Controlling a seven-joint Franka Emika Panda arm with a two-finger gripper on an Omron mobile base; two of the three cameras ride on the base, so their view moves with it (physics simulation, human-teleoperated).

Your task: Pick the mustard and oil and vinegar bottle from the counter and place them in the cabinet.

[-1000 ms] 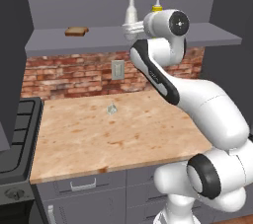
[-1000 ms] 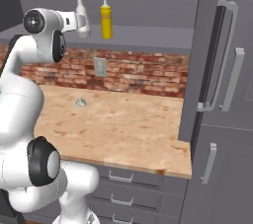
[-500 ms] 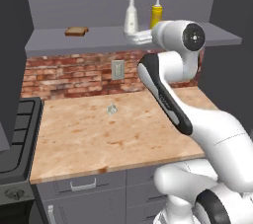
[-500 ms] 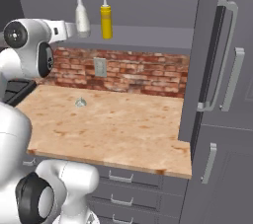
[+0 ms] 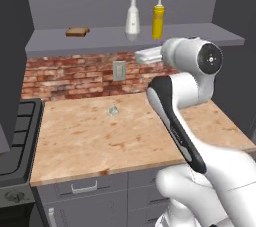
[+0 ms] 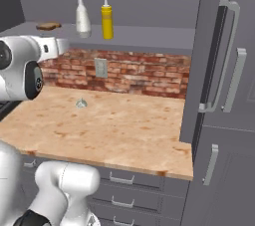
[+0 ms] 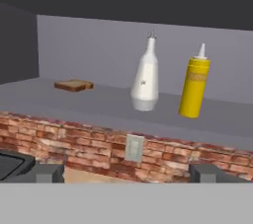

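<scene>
Mustard [image 7: 194,88] and the oil and vinegar bottle [image 7: 145,76] both stand upright in the cabinet [image 7: 99,100], side by side w/ a small gap between them, mustard to the right of the pear-shaped bottle in all three views (from the left: bottle, mustard [image 6: 107,19]). A slice of bread [image 7: 73,85] lies flat on the same shelf, well to the left of the bottles.

Gripper [image 7: 126,172] is raised in front of the brick backsplash [image 5: 75,76], below shelf level, facing the bottles; its two finger tips [image 7: 47,171] sit wide apart at the bottom corners of the hand view w/ nothing between them. In the left base view the gripper [image 5: 146,56] pokes out left of the white wrist joint, apart from both bottles.

Desk [image 5: 100,136] carries a tiny clear glassy object [image 5: 113,111] near the wall outlet [image 5: 118,70]. Stove [image 5: 15,131] at the desk's left end; tall grey doors w/ handles [image 6: 226,56] on the right.
</scene>
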